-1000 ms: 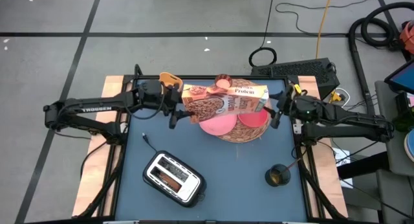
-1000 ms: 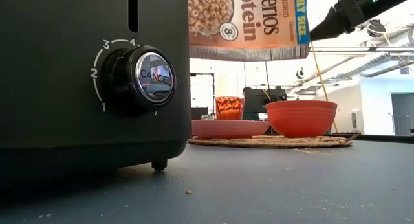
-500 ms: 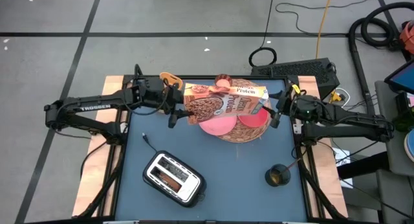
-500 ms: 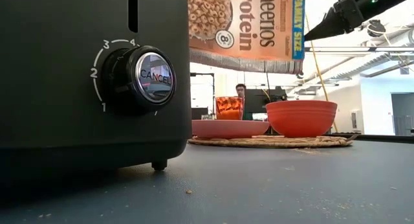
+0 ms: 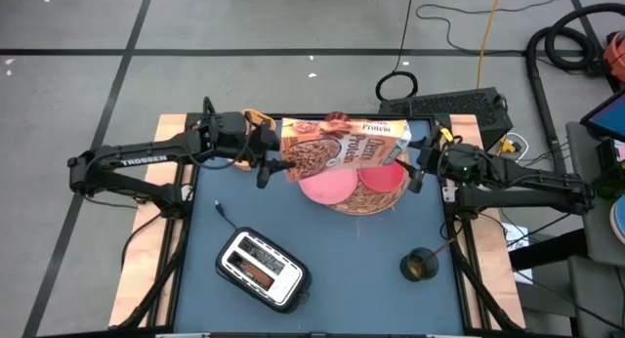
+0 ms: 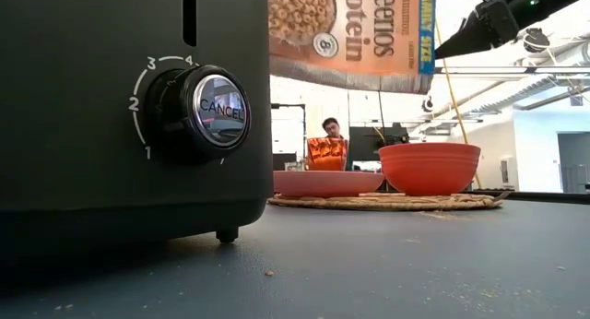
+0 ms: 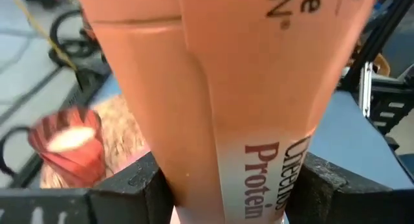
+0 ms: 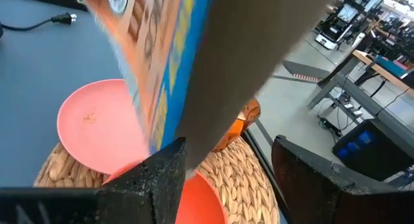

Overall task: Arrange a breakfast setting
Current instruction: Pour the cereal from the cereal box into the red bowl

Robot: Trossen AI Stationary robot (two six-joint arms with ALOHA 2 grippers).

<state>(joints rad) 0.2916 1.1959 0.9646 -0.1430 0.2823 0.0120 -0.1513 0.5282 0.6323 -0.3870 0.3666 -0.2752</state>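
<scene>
Only the left gripper is carrying the cereal box point(image 5: 344, 148) in the air above the mat point(image 5: 376, 203), plate point(image 5: 328, 189) and bowl point(image 5: 388, 179). Left gripper point(image 5: 272, 157) is clamping one end. Right gripper point(image 5: 413, 160) is touching the other end; its far finger is standing clear, not gripping.

The cereal box point(image 5: 344, 150) is printed cardboard with a slight sheen. Under it the mat point(image 6: 387, 202) is coarse woven straw. The pink plate point(image 6: 327, 182) and red bowl point(image 6: 429, 168) look smooth and glazed. The toaster point(image 6: 129, 107) is matt black, its knob point(image 6: 210, 112) shiny chrome. The table point(image 6: 387, 264) is dull blue.
</scene>
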